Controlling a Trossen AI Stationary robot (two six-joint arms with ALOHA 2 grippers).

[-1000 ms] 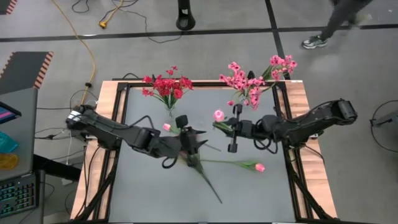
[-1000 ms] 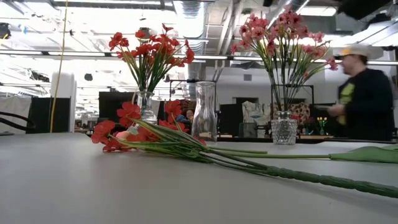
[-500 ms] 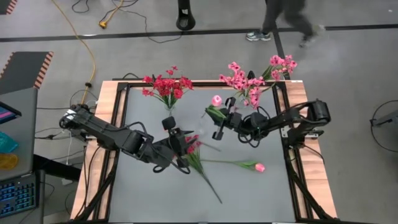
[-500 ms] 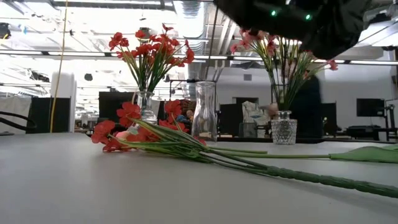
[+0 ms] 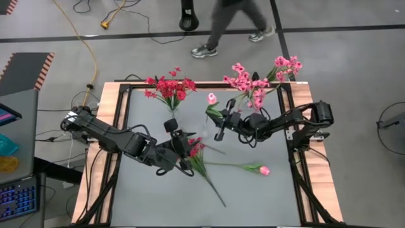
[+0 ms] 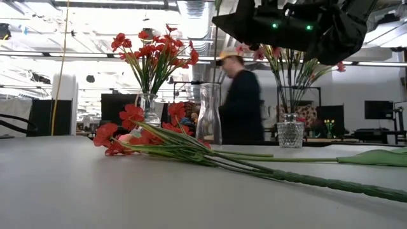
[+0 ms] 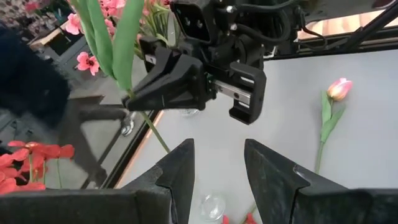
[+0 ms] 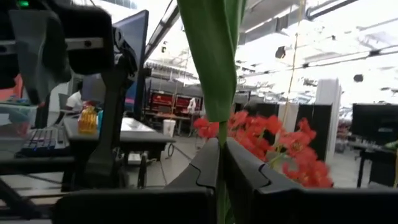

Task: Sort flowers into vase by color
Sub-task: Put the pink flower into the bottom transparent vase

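Grippers: right gripper (image 5: 221, 120) clenched on pale tulip (image 5: 211, 99) stem, left gripper (image 5: 188, 144) released over table (image 5: 253, 196).

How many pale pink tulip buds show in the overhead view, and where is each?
2. One pale pink tulip is held up in the right gripper near the table's far edge; the other tulip lies flat on the table's right side. Others may be hidden.
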